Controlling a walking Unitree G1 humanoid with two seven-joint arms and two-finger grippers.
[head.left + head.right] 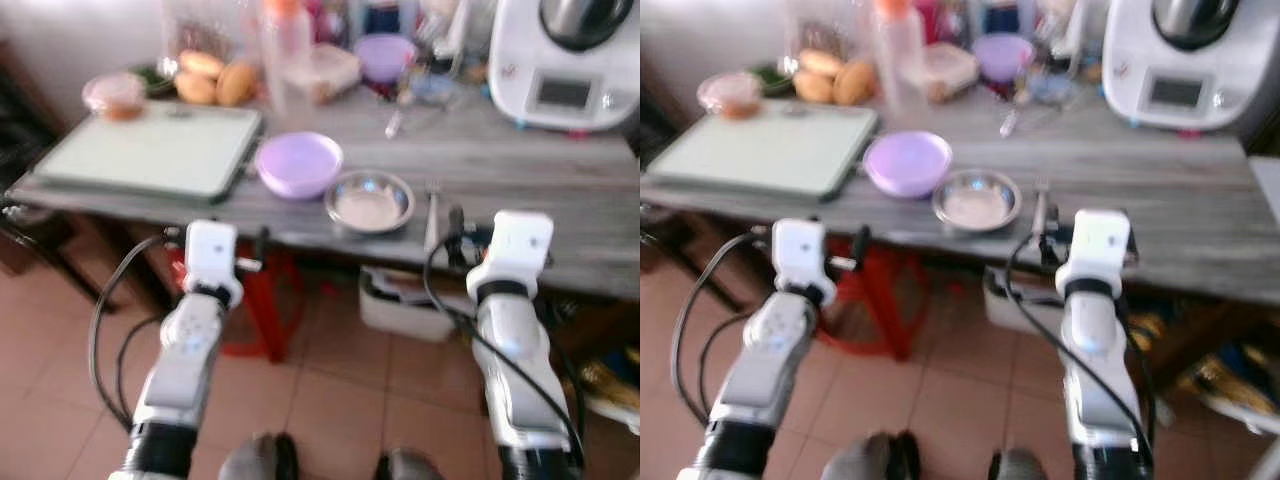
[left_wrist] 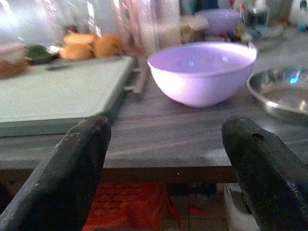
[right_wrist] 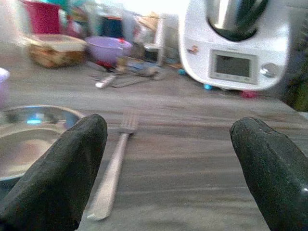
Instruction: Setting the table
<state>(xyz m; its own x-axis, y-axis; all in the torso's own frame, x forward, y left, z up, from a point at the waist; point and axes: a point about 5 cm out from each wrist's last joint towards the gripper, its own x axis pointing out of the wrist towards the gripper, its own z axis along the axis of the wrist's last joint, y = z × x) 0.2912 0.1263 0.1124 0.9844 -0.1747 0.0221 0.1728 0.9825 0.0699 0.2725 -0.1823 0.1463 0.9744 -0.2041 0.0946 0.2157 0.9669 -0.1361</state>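
Observation:
A lilac plastic bowl stands near the front edge of the grey wooden table. A shallow steel bowl sits just right of it, and a metal fork lies right of that. Both arms are raised in front of the table edge. My left gripper is open and empty, at table height and short of the edge, facing the lilac bowl. My right gripper is open and empty too, pointing at the fork with the steel bowl beside it.
A pale green cutting board covers the table's left part. Behind it lie orange-brown fruits or rolls, a bottle and a second lilac bowl. A white kitchen machine stands back right. A red stool and a white box sit under the table.

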